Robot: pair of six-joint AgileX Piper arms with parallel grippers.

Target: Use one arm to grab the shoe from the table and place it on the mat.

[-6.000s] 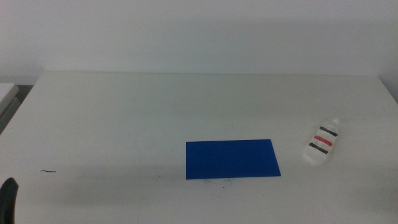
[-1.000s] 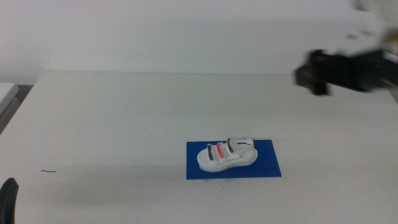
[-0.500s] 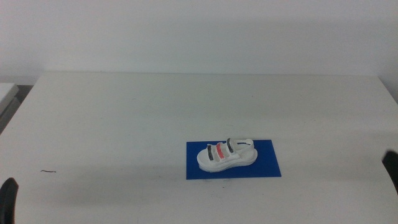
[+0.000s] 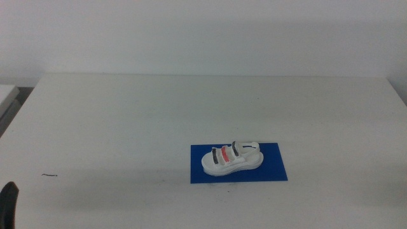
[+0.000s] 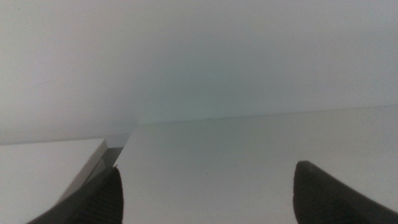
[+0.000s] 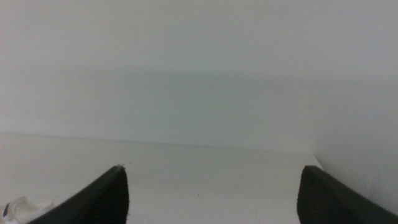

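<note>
The white shoe (image 4: 231, 158), with two dark straps and a red one between them, rests on the dark blue mat (image 4: 273, 172) in the front middle of the white table (image 4: 127, 121). No gripper touches it. My left gripper (image 4: 7, 203) waits at the bottom left edge of the middle view; in the left wrist view (image 5: 208, 168) its jaws are spread open and empty. My right arm is out of the middle view; the right wrist view shows my right gripper (image 6: 214, 168) open and empty, with a white bit of the shoe (image 6: 17, 209) at the picture's edge.
A short dark mark (image 4: 49, 175) lies on the table at the front left. A second white surface (image 4: 6, 95) stands beyond the table's left edge. A plain white wall is behind.
Six seconds ago the shoe lay on the table right of the mat; now it rests on the mat. In the last second the right arm drew back out of the middle view.
</note>
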